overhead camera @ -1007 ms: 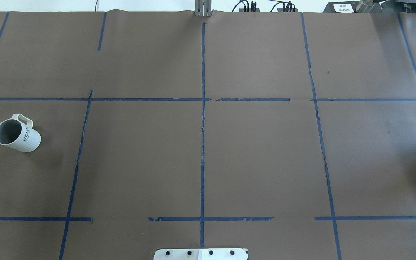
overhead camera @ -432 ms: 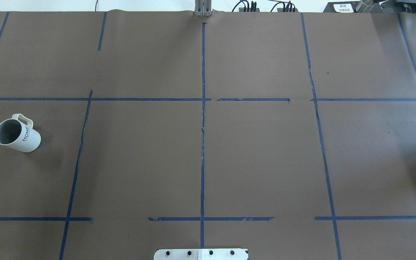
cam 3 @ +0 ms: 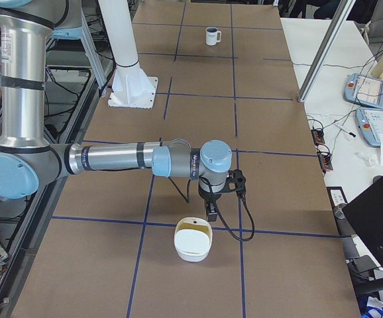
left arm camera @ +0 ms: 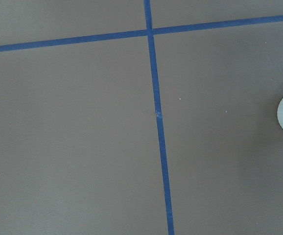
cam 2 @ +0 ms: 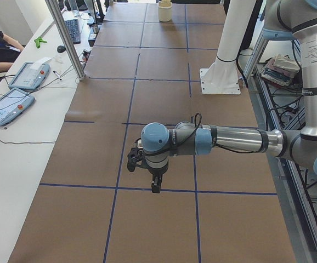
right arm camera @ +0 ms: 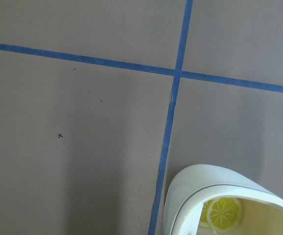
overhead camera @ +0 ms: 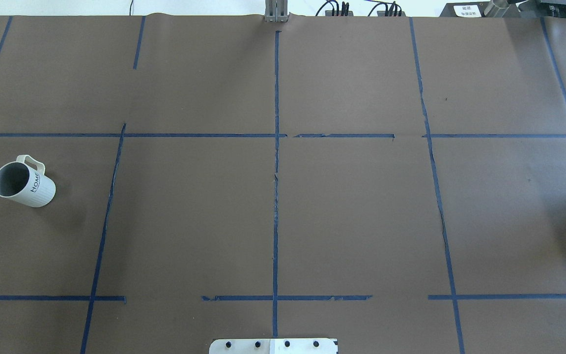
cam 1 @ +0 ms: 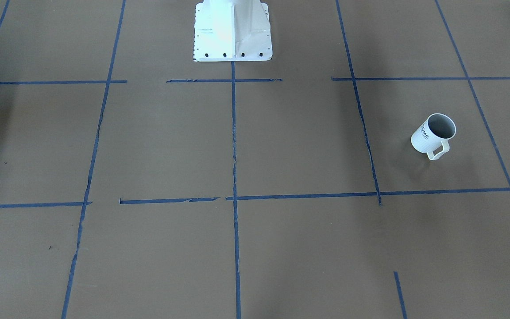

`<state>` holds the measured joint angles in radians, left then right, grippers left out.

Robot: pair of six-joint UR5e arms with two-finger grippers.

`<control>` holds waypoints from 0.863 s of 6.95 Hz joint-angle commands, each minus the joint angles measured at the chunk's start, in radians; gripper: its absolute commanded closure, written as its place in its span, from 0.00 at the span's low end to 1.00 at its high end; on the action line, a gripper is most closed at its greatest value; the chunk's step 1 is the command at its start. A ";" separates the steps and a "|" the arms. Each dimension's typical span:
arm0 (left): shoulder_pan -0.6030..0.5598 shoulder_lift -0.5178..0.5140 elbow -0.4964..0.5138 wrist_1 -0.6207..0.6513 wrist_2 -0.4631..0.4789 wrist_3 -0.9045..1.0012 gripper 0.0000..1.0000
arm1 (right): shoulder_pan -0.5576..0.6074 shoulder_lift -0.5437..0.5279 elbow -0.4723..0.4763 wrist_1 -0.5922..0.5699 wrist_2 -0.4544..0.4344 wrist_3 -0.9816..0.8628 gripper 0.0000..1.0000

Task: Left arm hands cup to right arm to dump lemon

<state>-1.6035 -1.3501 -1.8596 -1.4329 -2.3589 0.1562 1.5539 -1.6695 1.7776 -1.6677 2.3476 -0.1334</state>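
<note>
Left edge of overhead frame: cup status

Left edge of overhead frame: cup point(overhead camera: 23, 181) upright on table point(overhead camera: 361, 206), handle toward frame top, well apart from both grippers. Centre of exterior left view: left gripper point(cam 2: 155, 185) pointing down over table; opening: cannot tell. Centre of exterior right view: right gripper point(cam 3: 211, 211) pointing down, near white bowl point(cam 3: 193, 254); opening: cannot tell.

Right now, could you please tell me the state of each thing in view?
cup: upright on the table, ungrasped, no lemon visible inside.
white bowl: upright on the table, yellow inside.
left gripper: above the table, open or shut unclear.
right gripper: above the table, open or shut unclear.
</note>
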 commanded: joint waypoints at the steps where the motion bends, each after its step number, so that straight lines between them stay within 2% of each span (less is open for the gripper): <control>1: -0.003 0.012 0.006 0.000 0.006 -0.001 0.00 | 0.000 -0.001 0.005 0.000 -0.001 0.000 0.00; 6: 0.000 0.032 -0.007 0.003 0.006 0.002 0.00 | -0.001 -0.001 0.000 0.000 0.001 -0.002 0.00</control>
<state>-1.6040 -1.3203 -1.8665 -1.4298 -2.3538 0.1577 1.5530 -1.6705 1.7797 -1.6674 2.3473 -0.1348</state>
